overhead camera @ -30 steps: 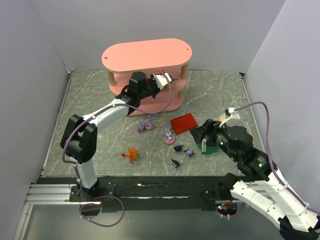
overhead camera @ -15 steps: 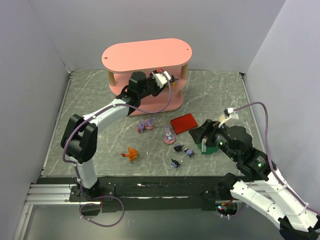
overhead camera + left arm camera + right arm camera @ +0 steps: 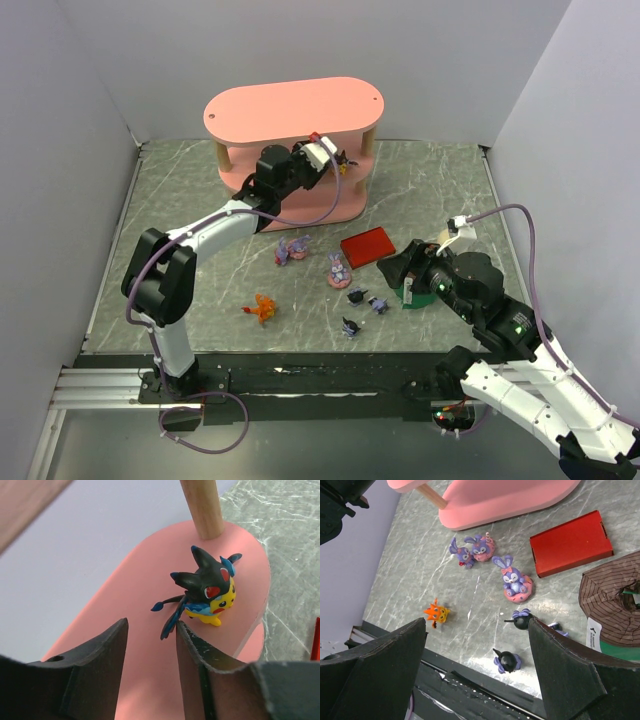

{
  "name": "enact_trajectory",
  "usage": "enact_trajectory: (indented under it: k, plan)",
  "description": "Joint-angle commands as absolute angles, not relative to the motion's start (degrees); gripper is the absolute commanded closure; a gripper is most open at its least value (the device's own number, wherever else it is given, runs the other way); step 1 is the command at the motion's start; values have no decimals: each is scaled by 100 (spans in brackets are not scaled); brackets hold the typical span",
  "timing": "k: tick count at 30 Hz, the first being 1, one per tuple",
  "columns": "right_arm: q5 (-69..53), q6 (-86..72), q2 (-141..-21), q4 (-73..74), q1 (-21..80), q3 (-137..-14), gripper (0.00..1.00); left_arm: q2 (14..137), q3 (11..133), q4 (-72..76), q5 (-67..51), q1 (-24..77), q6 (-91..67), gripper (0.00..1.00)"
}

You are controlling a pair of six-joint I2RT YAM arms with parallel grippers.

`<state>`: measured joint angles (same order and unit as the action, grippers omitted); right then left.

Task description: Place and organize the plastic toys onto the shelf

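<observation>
Pink shelf (image 3: 135, 595) holds one spiky toy (image 3: 207, 587), table (image 3: 420, 570) seven toys (image 3: 512, 582); left tool (image 3: 151, 625), right tool (image 3: 477, 622) both released.

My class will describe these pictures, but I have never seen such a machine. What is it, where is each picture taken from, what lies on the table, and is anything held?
Two robot arms, each with a two-finger gripper. The overhead view shows the table; the other two come from cameras on the wrists. The left gripper is open at the pink shelf, where a black-and-yellow figurine stands free. The right gripper hangs open, empty. On the table: an orange figurine, three lilac-pink figurines, three dark figurines, a red box, a brown stump-like thing on a green base.
</observation>
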<state>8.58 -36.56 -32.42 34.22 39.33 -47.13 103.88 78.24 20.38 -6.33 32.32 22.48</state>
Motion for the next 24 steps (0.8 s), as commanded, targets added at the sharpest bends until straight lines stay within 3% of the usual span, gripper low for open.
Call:
enact_trajectory:
  k: [1, 14, 24]
  plan:
    - [879, -3709, -3199, 3243, 3902, -4650, 11, 10275, 7770, 2373, -588, 3234, 2074, 50]
    - [844, -3727, -3111, 3278, 3911, -4605, 11, 9695, 7067, 2434, -721, 3234, 1750, 41]
    - [695, -3674, -3181, 3182, 3902, -4553, 10, 8509, 6135, 2690, -423, 3243, 915, 36]
